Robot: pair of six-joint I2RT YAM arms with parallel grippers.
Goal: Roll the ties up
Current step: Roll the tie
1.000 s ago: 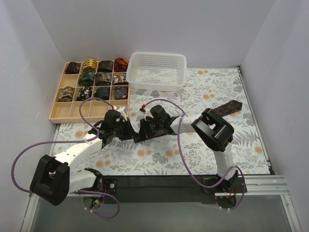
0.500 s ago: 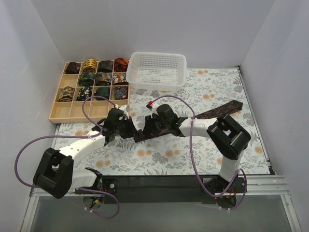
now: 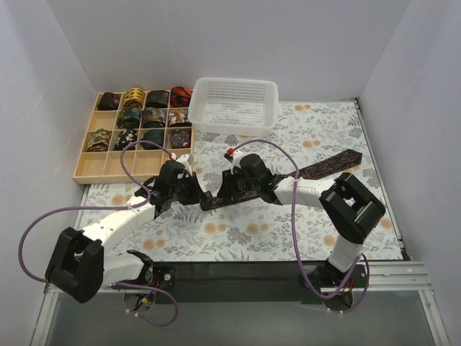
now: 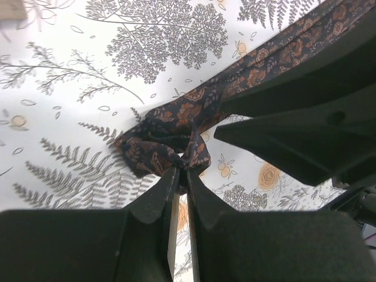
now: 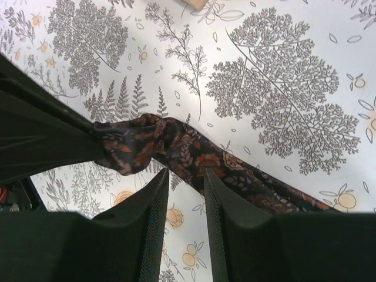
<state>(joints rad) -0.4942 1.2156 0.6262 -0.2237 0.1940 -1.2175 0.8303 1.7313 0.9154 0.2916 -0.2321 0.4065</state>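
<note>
Arms: I see two. The left arm [image 3: 115, 223] and right arm [image 3: 310, 191] both reach in low and meet mid-table [image 3: 310, 238].
Tray [image 3: 90, 173]: one, far left, holding eleven rolled ties [image 3: 153, 115].
Basket [image 3: 270, 94]: one, beside the tray.
Long tie [image 3: 328, 163]: one, lying from far right to the middle.
Left gripper [image 4: 182, 176]: pinching the tie's bunched end.
Right gripper [image 5: 187, 176]: a little apart, tips right by the tie, gripping nothing.

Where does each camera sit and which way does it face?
Top external: above, behind the bases, looking down on the table; left arm and right arm show.
Left wrist: on the left arm, looking down past the left gripper shut on the tie's end.
Right wrist: on the right arm, looking down past the open right gripper.
Both wrist views share that tie end.
</note>
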